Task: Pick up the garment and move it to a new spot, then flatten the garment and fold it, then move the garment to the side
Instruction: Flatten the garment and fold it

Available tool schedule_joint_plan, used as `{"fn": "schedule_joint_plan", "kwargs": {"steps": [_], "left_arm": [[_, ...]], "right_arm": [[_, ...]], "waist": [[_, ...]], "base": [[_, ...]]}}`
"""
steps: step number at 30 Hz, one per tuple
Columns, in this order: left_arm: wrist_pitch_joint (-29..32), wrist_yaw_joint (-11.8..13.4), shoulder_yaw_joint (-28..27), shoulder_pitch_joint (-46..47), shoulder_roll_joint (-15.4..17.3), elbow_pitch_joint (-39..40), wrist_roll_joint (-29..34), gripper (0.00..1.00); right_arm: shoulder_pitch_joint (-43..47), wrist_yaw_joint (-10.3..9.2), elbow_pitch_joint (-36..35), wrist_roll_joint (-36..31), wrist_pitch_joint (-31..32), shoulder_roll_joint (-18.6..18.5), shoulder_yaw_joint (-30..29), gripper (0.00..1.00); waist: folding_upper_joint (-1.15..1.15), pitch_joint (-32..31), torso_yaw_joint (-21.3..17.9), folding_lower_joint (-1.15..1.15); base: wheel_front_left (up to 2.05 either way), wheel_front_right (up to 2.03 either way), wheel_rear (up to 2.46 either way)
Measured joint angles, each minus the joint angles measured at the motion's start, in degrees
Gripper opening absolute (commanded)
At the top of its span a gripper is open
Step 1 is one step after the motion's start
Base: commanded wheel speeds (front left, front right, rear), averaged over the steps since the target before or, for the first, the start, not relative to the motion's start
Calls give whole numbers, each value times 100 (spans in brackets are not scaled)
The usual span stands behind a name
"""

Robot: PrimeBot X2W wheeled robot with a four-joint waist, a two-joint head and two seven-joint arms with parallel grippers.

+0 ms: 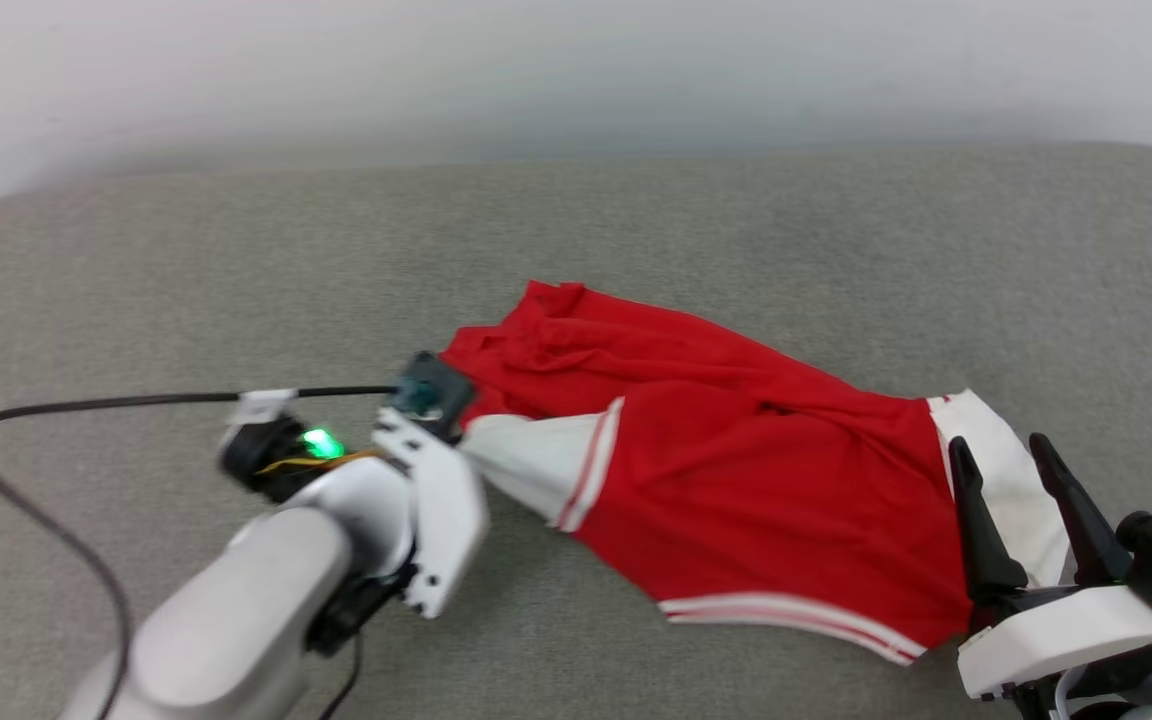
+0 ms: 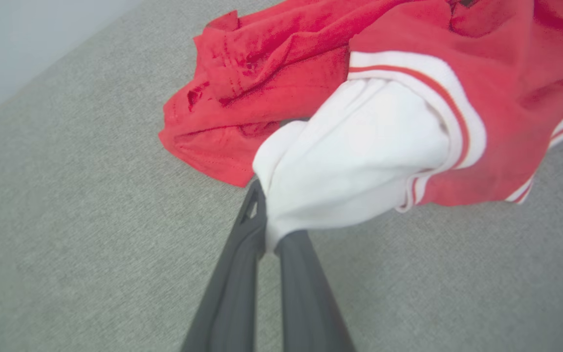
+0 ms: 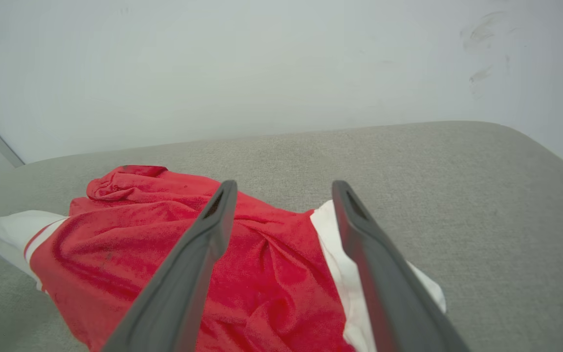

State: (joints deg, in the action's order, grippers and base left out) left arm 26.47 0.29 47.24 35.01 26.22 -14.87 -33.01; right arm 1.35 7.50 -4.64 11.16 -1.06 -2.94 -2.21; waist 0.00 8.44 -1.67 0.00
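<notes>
While the grey fabric surface (image 1: 136, 260) carries the red jersey shirt (image 1: 736, 470), crumpled just ahead of the wide-open right fingers (image 1: 976, 520), we should lift slowly by its white sleeve (image 2: 359, 161), which the left fingers (image 2: 245, 259) pinch shut, so nothing slips.

Soft, even light washes the grey surface (image 1: 836, 250), leaving only faint shadows beneath the garment (image 1: 736, 470). In the head view the left arm (image 1: 266, 570) at 8 o'clock smears, perhaps from motion; the left wrist view's white sleeve (image 2: 359, 161) nearly bleaches out.
</notes>
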Motion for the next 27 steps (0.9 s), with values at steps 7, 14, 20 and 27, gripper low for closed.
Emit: {"fn": "schedule_joint_plan", "kwargs": {"steps": [7,14,20,27], "left_arm": [[-88,1093,-870,-1221,990,942,-511,0],[-487,1646,-1457,-2649,1036,925,-1378,0],[-1213,1661,-1647,-2860,676,782,-1490,100],[-2205,1637,-1705,-2753,550,736,-1029,100]], "right_arm": [[41,0,-36,-2,54,1,-98,100],[26,0,-67,-2,82,1,-114,100],[86,0,-67,-21,120,1,-266,100],[286,0,-129,-63,290,1,-307,100]], "waist": [[0,-115,332,0],[0,-72,373,0],[0,-196,370,0],[0,-555,382,0]], "base": [[0,0,0],[0,0,0],[0,0,0],[0,0,0]]}}
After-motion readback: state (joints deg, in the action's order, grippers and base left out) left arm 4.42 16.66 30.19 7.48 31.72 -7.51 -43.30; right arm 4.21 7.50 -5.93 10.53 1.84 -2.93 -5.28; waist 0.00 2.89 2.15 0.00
